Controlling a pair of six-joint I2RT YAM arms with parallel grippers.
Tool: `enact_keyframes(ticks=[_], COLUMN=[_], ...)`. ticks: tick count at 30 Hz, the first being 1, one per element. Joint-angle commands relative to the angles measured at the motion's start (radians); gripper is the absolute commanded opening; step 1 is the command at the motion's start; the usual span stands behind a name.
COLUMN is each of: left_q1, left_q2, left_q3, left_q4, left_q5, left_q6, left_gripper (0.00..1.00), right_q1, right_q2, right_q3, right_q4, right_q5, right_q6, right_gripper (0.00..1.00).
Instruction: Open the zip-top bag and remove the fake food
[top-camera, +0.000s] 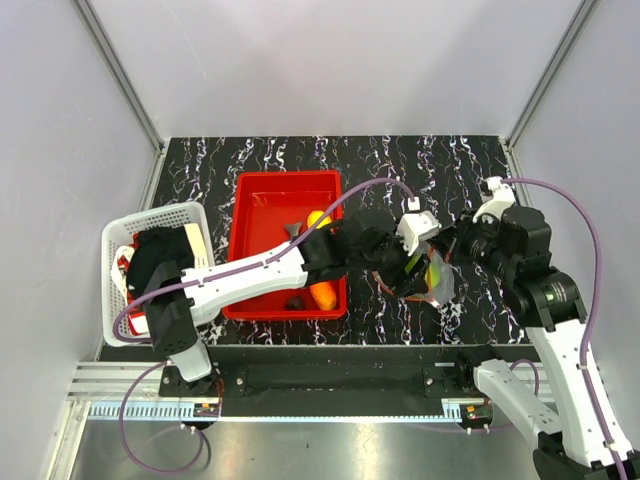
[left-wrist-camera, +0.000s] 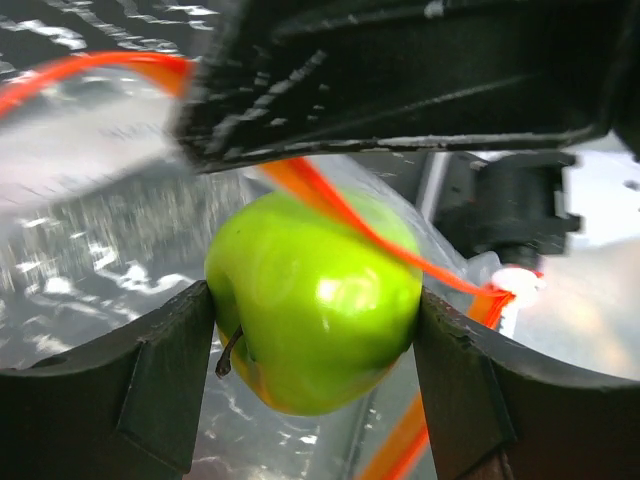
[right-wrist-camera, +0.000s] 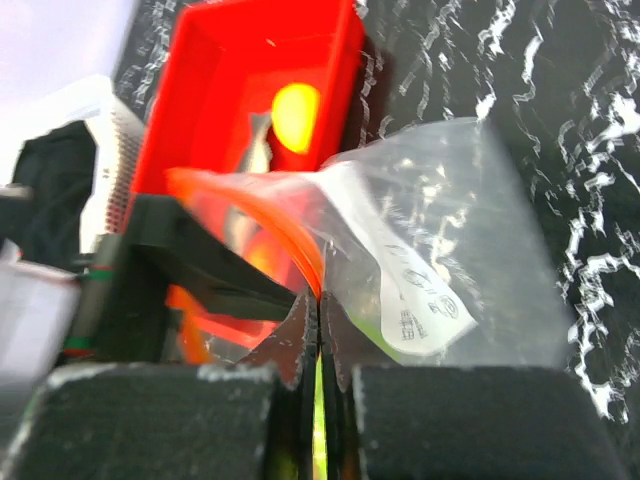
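Left gripper (left-wrist-camera: 315, 350) clamps green apple (left-wrist-camera: 320, 285) in zip-top bag (right-wrist-camera: 440, 230); right gripper (right-wrist-camera: 318, 330) pinches its rim. Risk: zip strip (left-wrist-camera: 385, 240) snags apple, rim slips.

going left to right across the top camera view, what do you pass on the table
white basket → red tray → zip-top bag → right arm
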Motion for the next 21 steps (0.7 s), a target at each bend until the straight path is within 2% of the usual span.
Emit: enact_keyframes(ticks=[1,7,10,13,16,19,21], left_q1=[-0.005,-0.007,-0.007,-0.005,0.012,0.056,0.091], left_q2=[-0.006,-0.085,-0.128,-0.164,-0.191,-0.234,-0.260], left_q3=[-0.010,-0.017,0.017,0.037,0.054,0.032,-0.017], left_q4=[0.085,0.125,0.108,0.082,0.048,0.020,0.030], left_q5=[0.139,0.053,-0.081,-0.283,-0.396,-0.450,-0.433], left_q6=[0.008,-0.015,-0.033,-0.055,-0.104,-0.180,-0.220], left_gripper=[0.00,0.00,0.00,0.00,0.00,0.00,0.00], right_q1=[-0.003,-0.003,-0.004,-0.004,-0.003,-0.003,-0.003], right_q2=[-0.023,0.017,0.009,-0.005,-0.011,0.010,0.026], right_q3=[-0.004,-0.023,-0.043,-0.060,-0.063,-0.036,-0.021], right_q4=[0.084,0.008,-0.023,-0.046,-0.058,-0.086,-0.092], right_q5=[-0.050,0.051,0.079,0.104,0.142,0.209,0.231], right_q6=[-0.012,-0.005,0.002,0.006,0.009,0.008,0.002], right_gripper=[0.00,0.00,0.00,0.00,0.00,0.00,0.00])
